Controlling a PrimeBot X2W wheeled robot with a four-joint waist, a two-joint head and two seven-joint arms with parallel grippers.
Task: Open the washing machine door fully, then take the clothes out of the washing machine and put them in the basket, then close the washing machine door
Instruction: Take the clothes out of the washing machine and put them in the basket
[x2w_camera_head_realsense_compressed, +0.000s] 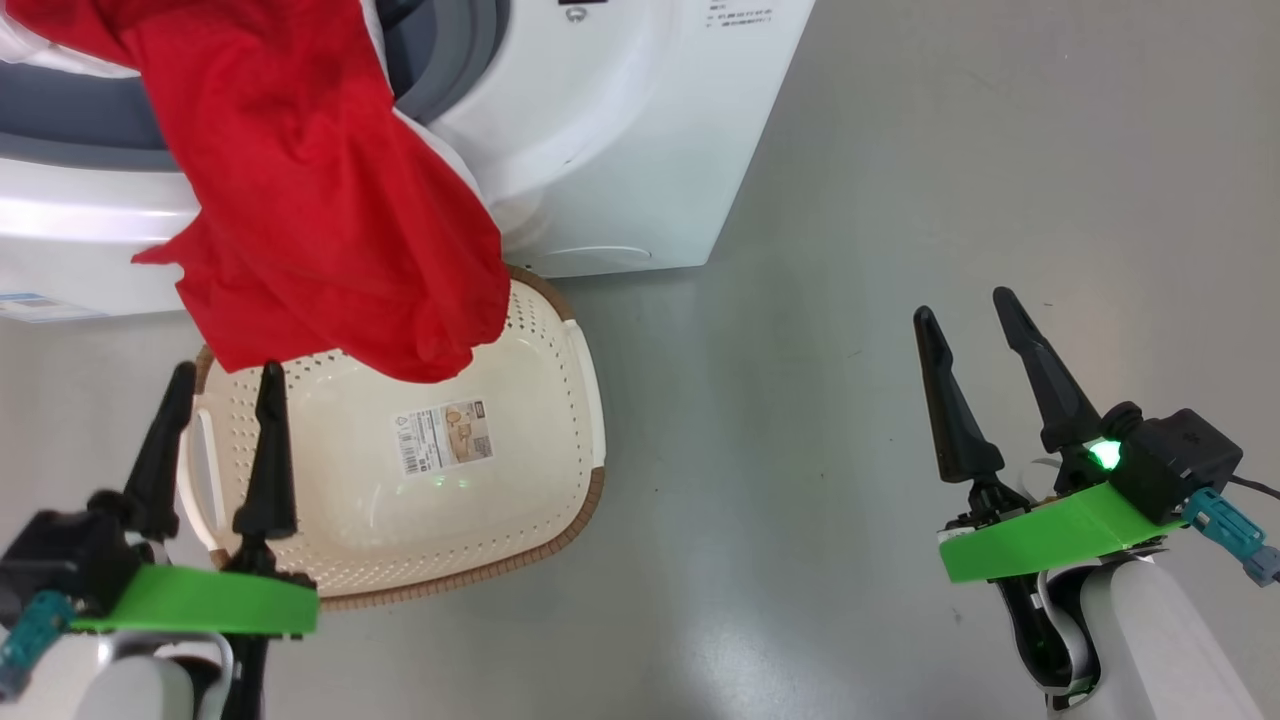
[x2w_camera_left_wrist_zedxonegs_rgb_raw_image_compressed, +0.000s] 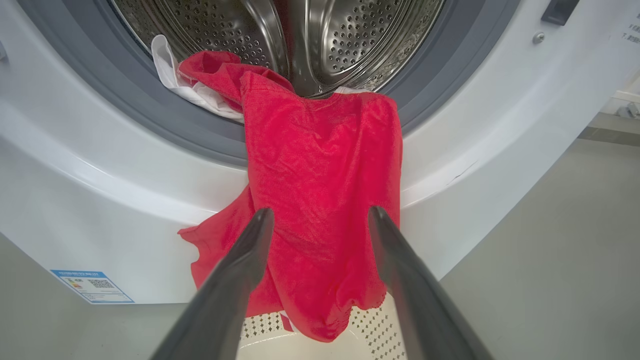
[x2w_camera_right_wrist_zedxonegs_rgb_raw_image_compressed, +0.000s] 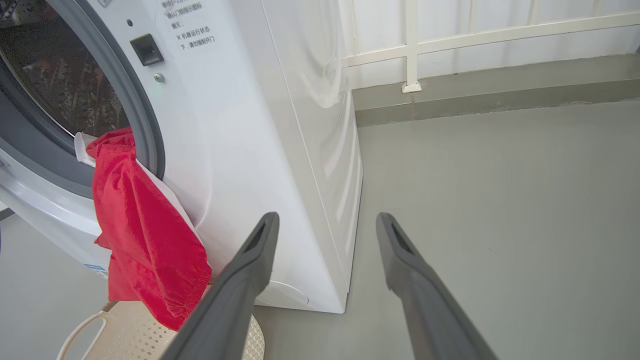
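A big white front-loading washing machine (x2w_camera_head_realsense_compressed: 620, 150) stands on a smooth grey floor (x2w_camera_head_realsense_compressed: 900, 200). Its perforated steel drum (x2w_camera_left_wrist_zedxonegs_rgb_raw_image_compressed: 340, 40) is in plain sight behind a grey-blue rubber ring (x2w_camera_left_wrist_zedxonegs_rgb_raw_image_compressed: 150, 115). Bright red soft clothes with white trim (x2w_camera_head_realsense_compressed: 320, 220) spill out of the drum. They drape over the ring and down the white front panel. Their lower hem dangles over the far end of a small cream perforated plastic basket with a brown woven-look rim (x2w_camera_head_realsense_compressed: 590, 400), which sits on the floor against the machine. Whether the hem touches the basket cannot be told. A paper label (x2w_camera_head_realsense_compressed: 445, 435) lies on the basket's bare bottom. A small blue sticker (x2w_camera_left_wrist_zedxonegs_rgb_raw_image_compressed: 92, 286) marks the machine's lower front.

The left gripper (x2w_camera_head_realsense_compressed: 228, 370) hangs over the basket's near edge, its two dark fingers spread apart and holding nothing, aimed at the hanging red cloth. The right gripper (x2w_camera_head_realsense_compressed: 962, 305) is over bare floor to the right, well apart from the basket, fingers also spread and empty. Beyond the machine's side runs a white railing (x2w_camera_right_wrist_zedxonegs_rgb_raw_image_compressed: 410, 45).
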